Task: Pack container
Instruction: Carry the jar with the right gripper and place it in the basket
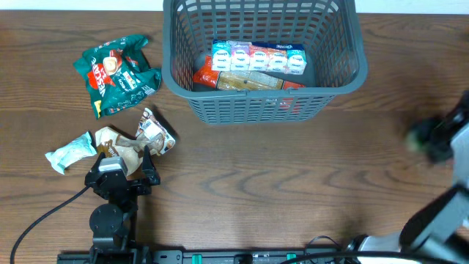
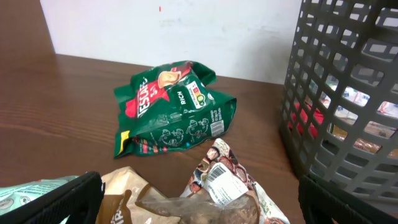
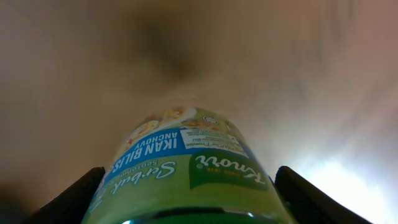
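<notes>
The dark grey lattice container (image 1: 264,104) stands at the table's back middle; its wall fills the right of the left wrist view (image 2: 336,93). It holds a row of small cartons (image 1: 258,57) and a red packet (image 1: 207,75). My left gripper (image 1: 121,170) is open, well above a patterned packet (image 2: 227,180) and a brown packet (image 2: 124,193), one finger on each side (image 2: 205,208). My right gripper (image 1: 434,139), blurred at the far right, is shut on a green Knorr jar (image 3: 186,168), which sits between its fingers (image 3: 186,202).
A green snack bag (image 1: 117,73) lies at the back left, also in the left wrist view (image 2: 174,109). A pale teal packet (image 1: 69,154) lies left of the brown packet (image 1: 117,143). A black cable (image 1: 44,216) runs along the front left.
</notes>
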